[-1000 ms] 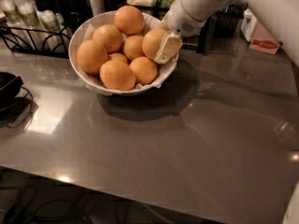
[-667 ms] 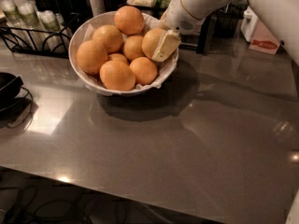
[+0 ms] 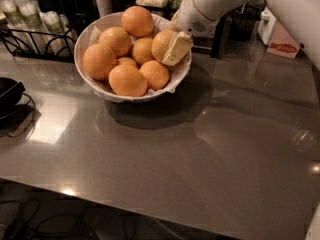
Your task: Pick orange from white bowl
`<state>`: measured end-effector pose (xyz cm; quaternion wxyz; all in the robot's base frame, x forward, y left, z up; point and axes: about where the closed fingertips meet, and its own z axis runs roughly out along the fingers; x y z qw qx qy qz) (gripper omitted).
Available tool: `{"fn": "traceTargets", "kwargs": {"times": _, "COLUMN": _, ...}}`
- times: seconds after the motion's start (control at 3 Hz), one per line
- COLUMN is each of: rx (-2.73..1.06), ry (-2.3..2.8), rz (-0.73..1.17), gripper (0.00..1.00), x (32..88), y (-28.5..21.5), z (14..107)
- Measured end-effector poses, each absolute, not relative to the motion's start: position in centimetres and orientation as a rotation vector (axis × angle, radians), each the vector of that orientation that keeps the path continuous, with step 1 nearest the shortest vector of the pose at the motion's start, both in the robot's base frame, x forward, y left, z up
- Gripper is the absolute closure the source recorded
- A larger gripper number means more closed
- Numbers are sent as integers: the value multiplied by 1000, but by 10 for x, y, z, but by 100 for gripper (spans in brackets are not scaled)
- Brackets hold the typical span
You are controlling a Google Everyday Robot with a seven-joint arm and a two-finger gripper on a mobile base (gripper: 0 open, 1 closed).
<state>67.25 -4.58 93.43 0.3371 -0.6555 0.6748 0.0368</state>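
The white bowl [image 3: 128, 98], lined with crinkled white paper, stands at the back left of the grey table and holds several oranges. My gripper [image 3: 170, 46] reaches down from the upper right over the bowl's right side. It is closed on the large, slightly paler orange [image 3: 160, 40] at the right rim. One cream finger [image 3: 177, 47] lies against the orange's front right; the other finger is hidden behind the fruit. The orange still rests among the others in the bowl.
A black wire rack [image 3: 30, 36] with cups stands behind the bowl to the left. A black object with a cable [image 3: 9, 95] lies at the left edge. A red and white box [image 3: 282, 45] and dark containers stand at the back right.
Hardly anything has moved. The gripper and the paler orange stay at the bowl's right side, shifted only very slightly.
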Motion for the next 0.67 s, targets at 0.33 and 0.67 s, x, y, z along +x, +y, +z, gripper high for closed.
{"fn": "traceTargets", "kwargs": {"times": 0.33, "rx": -1709, "ry": 1757, "rz": 98, "gripper": 100, "x": 673, "y": -45, "z": 934}}
{"fn": "traceTargets", "kwargs": {"times": 0.67, "rx": -1688, "ry": 1708, "rz": 109, "gripper": 100, "x": 667, "y": -41, "z": 953}}
